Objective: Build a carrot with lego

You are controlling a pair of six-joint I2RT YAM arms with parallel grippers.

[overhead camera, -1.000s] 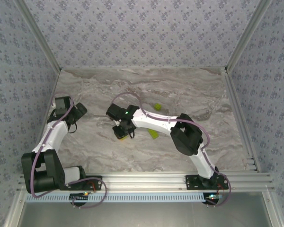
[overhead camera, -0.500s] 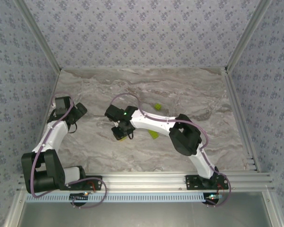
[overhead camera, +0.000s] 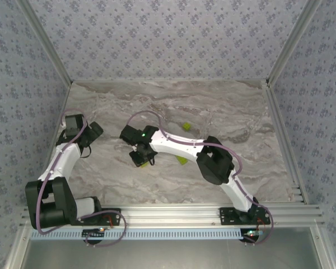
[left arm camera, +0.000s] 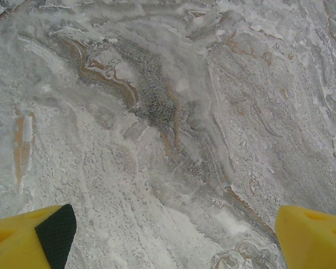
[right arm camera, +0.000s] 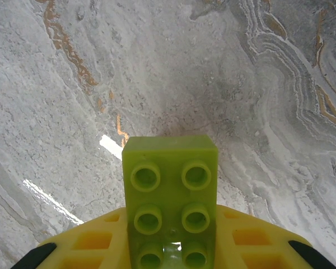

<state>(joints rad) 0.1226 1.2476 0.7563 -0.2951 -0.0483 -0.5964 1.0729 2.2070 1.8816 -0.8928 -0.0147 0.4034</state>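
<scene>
Right pincer (right arm camera: 171, 255): pinching one lime-green brick (right arm camera: 171, 185), studs showing. Left pincer (left arm camera: 173, 241): spread wide above marbled table (left arm camera: 157, 112).

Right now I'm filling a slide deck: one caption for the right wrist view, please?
Right gripper shut on a lime-green studded brick, marbled table beyond.
</scene>
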